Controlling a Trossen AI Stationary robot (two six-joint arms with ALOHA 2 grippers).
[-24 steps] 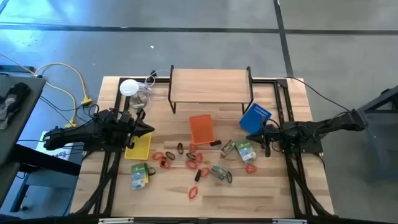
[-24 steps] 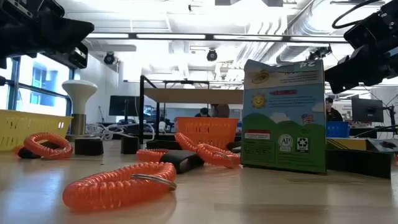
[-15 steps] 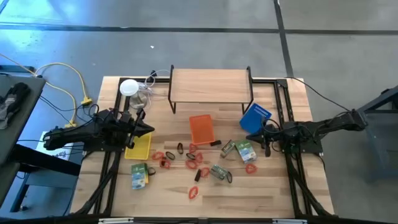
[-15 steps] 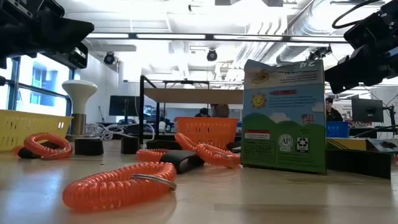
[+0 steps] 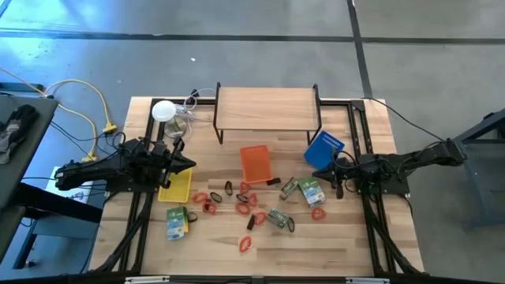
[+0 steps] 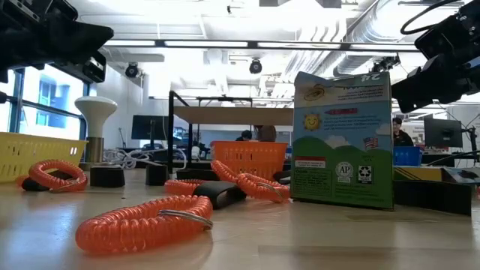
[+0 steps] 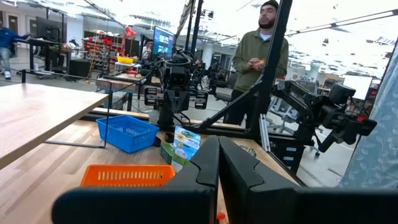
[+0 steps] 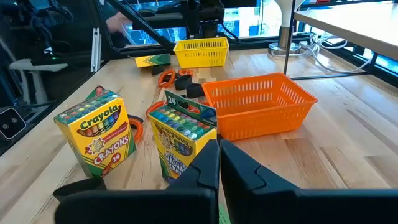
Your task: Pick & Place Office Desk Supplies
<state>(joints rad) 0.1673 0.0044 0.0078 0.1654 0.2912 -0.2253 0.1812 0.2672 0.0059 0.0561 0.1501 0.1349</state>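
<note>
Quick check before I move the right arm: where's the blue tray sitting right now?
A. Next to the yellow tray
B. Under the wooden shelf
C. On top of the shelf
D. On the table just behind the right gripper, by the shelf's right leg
D: the high view shows the blue tray on the table right behind the right gripper, beside the wooden shelf, far from the yellow tray.

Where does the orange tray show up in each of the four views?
High: orange tray at table centre, in front of the wooden shelf.
Low: mid-distance, centre.
Left wrist: low, beside this arm's tool.
Right wrist: centre-right.
Shared landmark: the crayon boxes beside it.
</note>
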